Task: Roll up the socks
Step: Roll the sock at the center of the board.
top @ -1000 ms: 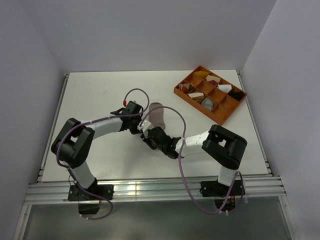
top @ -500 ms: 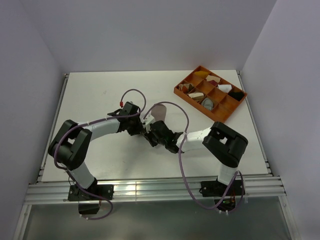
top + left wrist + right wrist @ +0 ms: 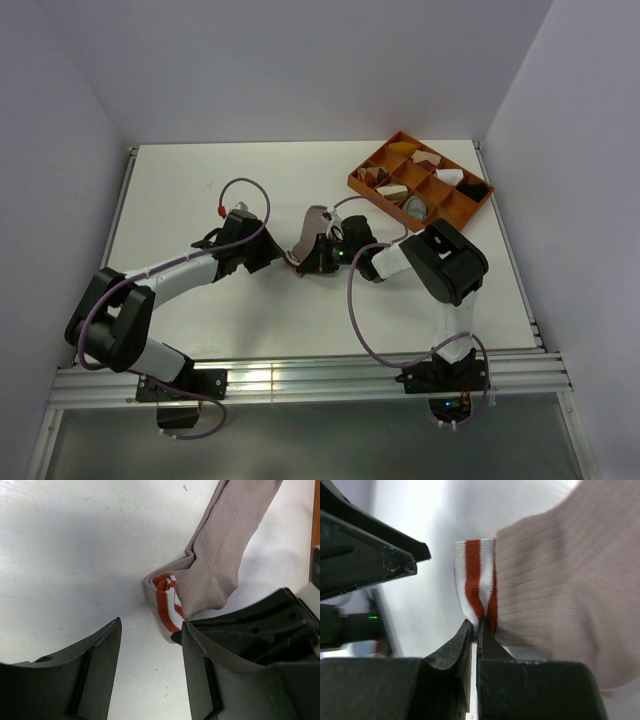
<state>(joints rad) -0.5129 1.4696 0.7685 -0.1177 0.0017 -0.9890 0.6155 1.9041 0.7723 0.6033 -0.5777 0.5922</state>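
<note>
Right pincer (image 3: 476,630) has turned almost in place since the earlier frame. It now pinches the red-and-white cuff (image 3: 475,575) of the sock (image 3: 220,555), jaws almost closed on the fabric. Left pincer (image 3: 150,625) stands wide, the cuff just ahead of its gap. The sock lies mid-bench (image 3: 180,190), cuff end doubled over, foot stretching away from both pincers.

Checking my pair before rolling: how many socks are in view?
1. The pinkish-tan sock lies in the middle of the table, its red-and-white cuff pinched in the right pincer. No grey sock shows; one may be hidden under it or under an arm.
</note>
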